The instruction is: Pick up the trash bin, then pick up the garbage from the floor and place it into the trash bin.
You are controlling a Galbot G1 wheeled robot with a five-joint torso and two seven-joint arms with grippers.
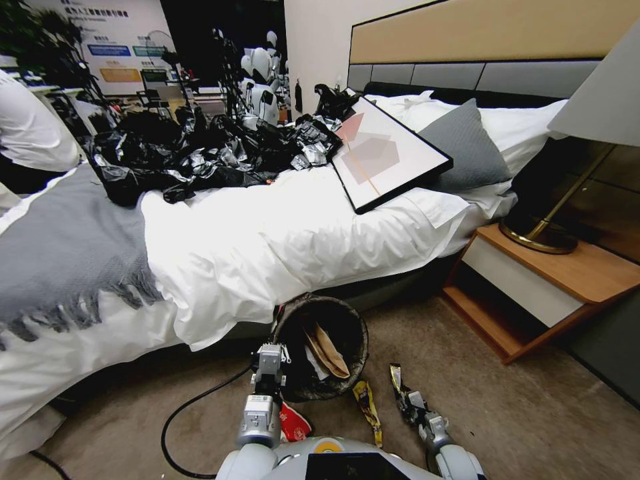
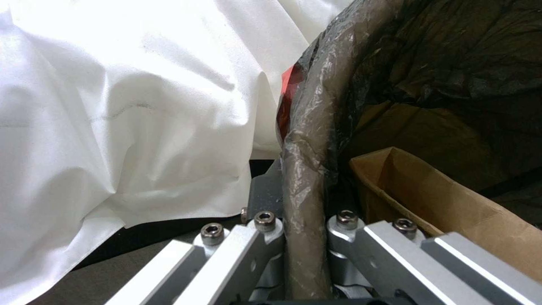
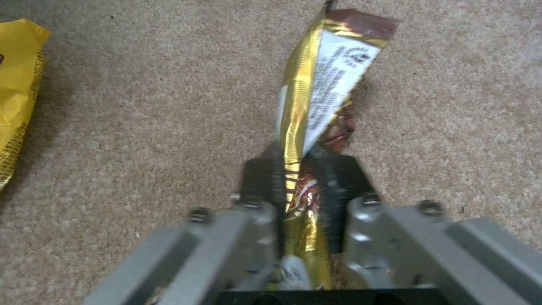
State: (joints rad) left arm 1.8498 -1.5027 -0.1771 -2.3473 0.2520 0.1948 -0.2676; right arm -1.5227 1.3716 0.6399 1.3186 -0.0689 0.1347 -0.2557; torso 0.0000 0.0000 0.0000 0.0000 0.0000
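Note:
The trash bin (image 1: 293,333), round with a black liner, is held up off the carpet beside the bed. A brown paper bag (image 1: 331,351) lies inside it. My left gripper (image 1: 270,355) is shut on the bin's left rim; the left wrist view shows the liner-covered rim (image 2: 308,161) clamped between its fingers, with the brown bag (image 2: 446,207) beside it. My right gripper (image 1: 408,399) is low over the carpet, shut on a gold foil wrapper (image 3: 316,93) that sticks out past the fingertips (image 3: 333,173). A yellow wrapper (image 1: 368,408) and a red-and-white packet (image 1: 293,423) lie on the floor.
The bed's white sheet (image 1: 280,247) hangs down right behind the bin. A heap of black bags (image 1: 200,153) and a framed picture (image 1: 387,153) lie on the bed. A wooden nightstand (image 1: 547,287) with a lamp stands to the right. A black cable (image 1: 180,413) loops on the carpet.

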